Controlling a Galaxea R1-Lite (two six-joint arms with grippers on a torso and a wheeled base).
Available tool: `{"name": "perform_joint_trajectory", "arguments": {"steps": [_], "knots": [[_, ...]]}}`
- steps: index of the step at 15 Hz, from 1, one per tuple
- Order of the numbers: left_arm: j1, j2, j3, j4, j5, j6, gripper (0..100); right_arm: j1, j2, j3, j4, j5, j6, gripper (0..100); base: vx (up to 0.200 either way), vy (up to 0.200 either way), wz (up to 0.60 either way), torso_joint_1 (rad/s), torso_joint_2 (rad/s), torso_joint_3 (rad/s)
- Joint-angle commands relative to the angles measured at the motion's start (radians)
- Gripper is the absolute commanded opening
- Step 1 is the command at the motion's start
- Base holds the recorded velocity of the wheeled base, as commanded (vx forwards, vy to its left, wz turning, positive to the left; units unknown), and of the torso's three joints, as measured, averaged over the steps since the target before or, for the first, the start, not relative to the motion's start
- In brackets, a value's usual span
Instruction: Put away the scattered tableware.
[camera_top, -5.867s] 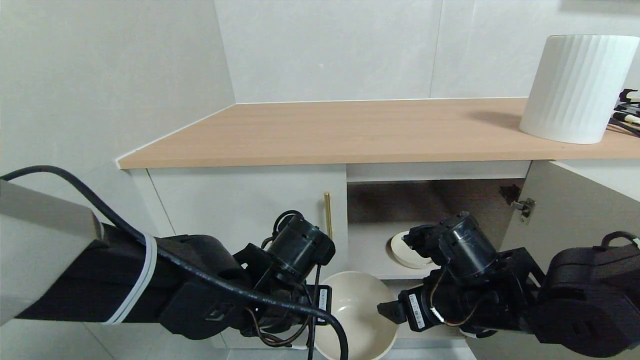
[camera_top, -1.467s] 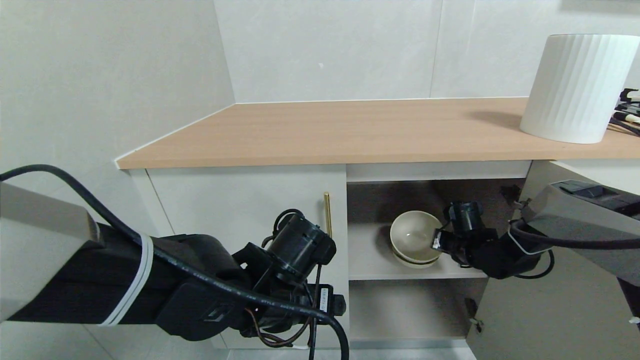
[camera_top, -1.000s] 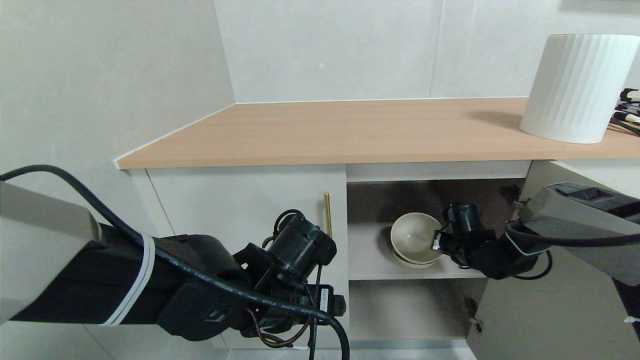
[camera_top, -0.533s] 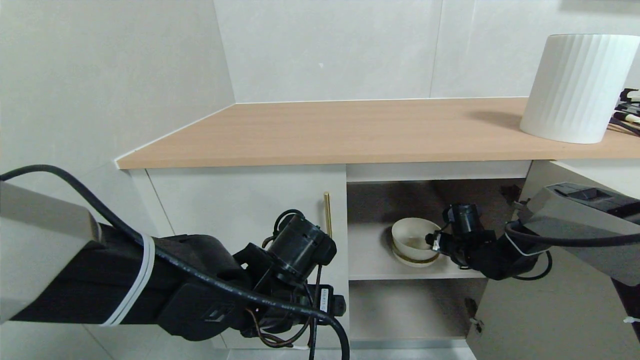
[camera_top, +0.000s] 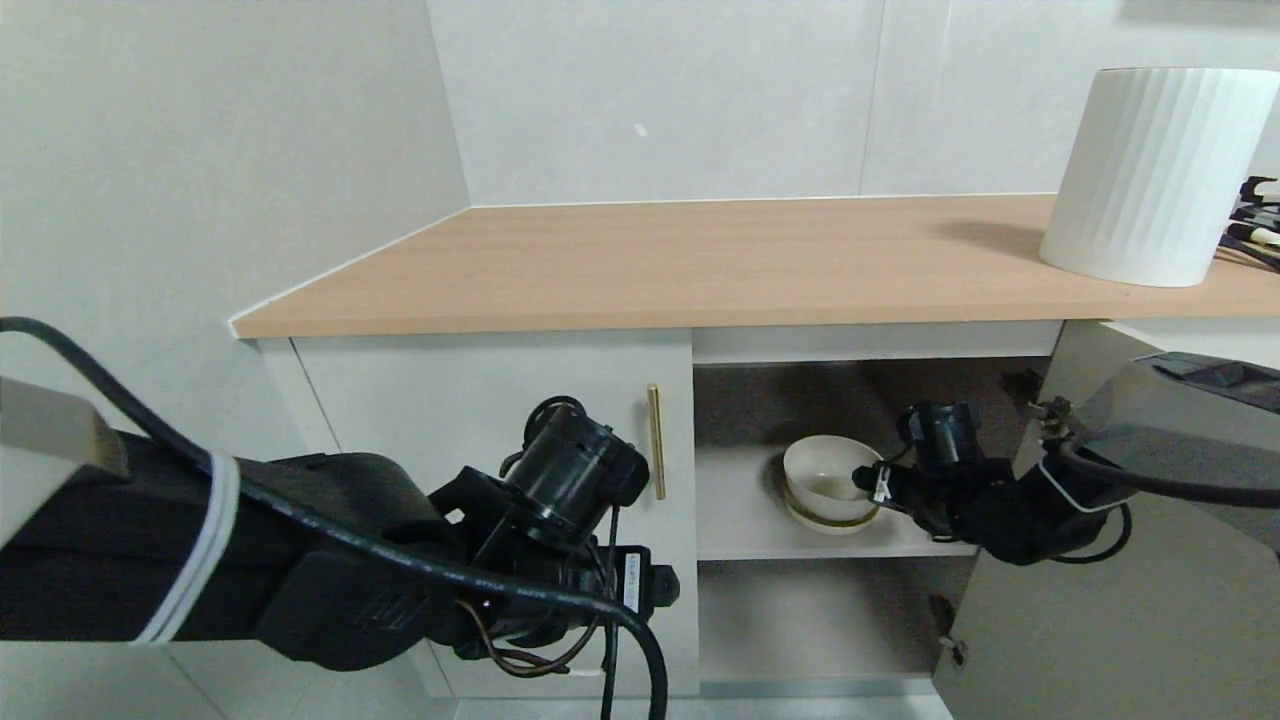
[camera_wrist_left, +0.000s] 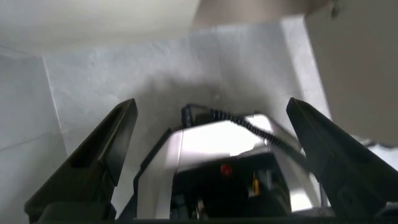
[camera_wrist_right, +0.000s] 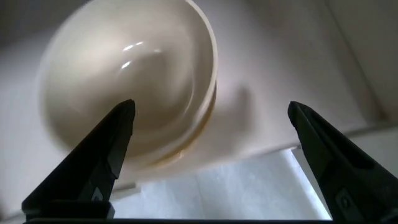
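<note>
Your cabinet stands with its right door open. Your left gripper hangs low before the cabinet's closed left door, jaws spread, empty. Your right gripper is inside the cabinet opening, released, just beside the bowl. That bowl sits on a shallow plate on the cabinet's upper shelf.

Upper cabinet shelf — a cream bowl on a shallow plate sits on it; the wooden countertop above carries a white ribbed canister.
</note>
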Motion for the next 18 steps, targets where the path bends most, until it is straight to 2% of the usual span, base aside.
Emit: {"name": "perform_joint_trajectory", "arguments": {"steps": [1, 2, 3, 5, 7, 10, 11, 13, 14, 16, 18], "knots": [[0.040, -0.124, 0.025, 0.001, 0.013, 0.003, 100, 0.056, -0.251, 0.187, 0.024, 0.030, -0.004, 100, 0.000, 0.000, 0.00, 0.000, 0.00, 0.000], [0.066, -0.198, 0.038, 0.005, 0.013, 0.008, 100, 0.069, -0.351, 0.244, 0.042, 0.054, -0.006, 100, 0.000, 0.000, 0.00, 0.000, 0.00, 0.000], [0.097, -0.271, 0.053, 0.021, 0.015, 0.029, 100, 0.083, -0.449, 0.288, 0.081, 0.076, -0.012, 100, 0.000, 0.000, 0.00, 0.000, 0.00, 0.000], [0.123, -0.414, 0.102, 0.042, 0.010, 0.066, 100, 0.102, -0.639, 0.372, 0.199, 0.132, -0.047, 100, 0.000, 0.000, 0.00, 0.000, 0.00, 0.000], [0.128, -0.500, 0.174, 0.041, 0.007, 0.069, 100, 0.128, -0.803, 0.432, 0.345, 0.160, -0.091, 100, 0.000, 0.000, 0.00, 0.000, 0.00, 0.000], [0.183, -0.543, 0.234, 0.036, 0.006, 0.071, 100, 0.158, -0.921, 0.454, 0.506, 0.160, -0.088, 100, 0.000, 0.000, 0.00, 0.000, 0.00, 0.000], [0.189, -0.546, 0.242, 0.036, 0.006, 0.071, 100, 0.158, -0.928, 0.466, 0.507, 0.155, -0.087, 100, 0.000, 0.000, 0.00, 0.000, 0.00, 0.000], [0.194, -0.523, 0.237, 0.016, 0.004, 0.100, 100, 0.161, -0.961, 0.487, 0.512, 0.154, -0.088, 100, 0.000, 0.000, 0.00, 0.000, 0.00, 0.000], [0.194, -0.509, 0.240, -0.012, 0.010, 0.134, 100, 0.192, -0.967, 0.501, 0.512, 0.148, -0.088, 100, 0.000, 0.000, 0.00, 0.000, 0.00, 0.000], [0.194, -0.512, 0.246, -0.015, 0.010, 0.132, 100, 0.214, -0.957, 0.506, 0.512, 0.143, -0.090, 100, 0.000, 0.000, 0.00, 0.000, 0.00, 0.000], [0.194, -0.512, 0.246, -0.015, 0.009, 0.134, 100, 0.221, -0.932, 0.512, 0.512, 0.142, -0.088, 100, -0.200, 0.000, 0.00, 0.002, 0.01, 0.002]]}}
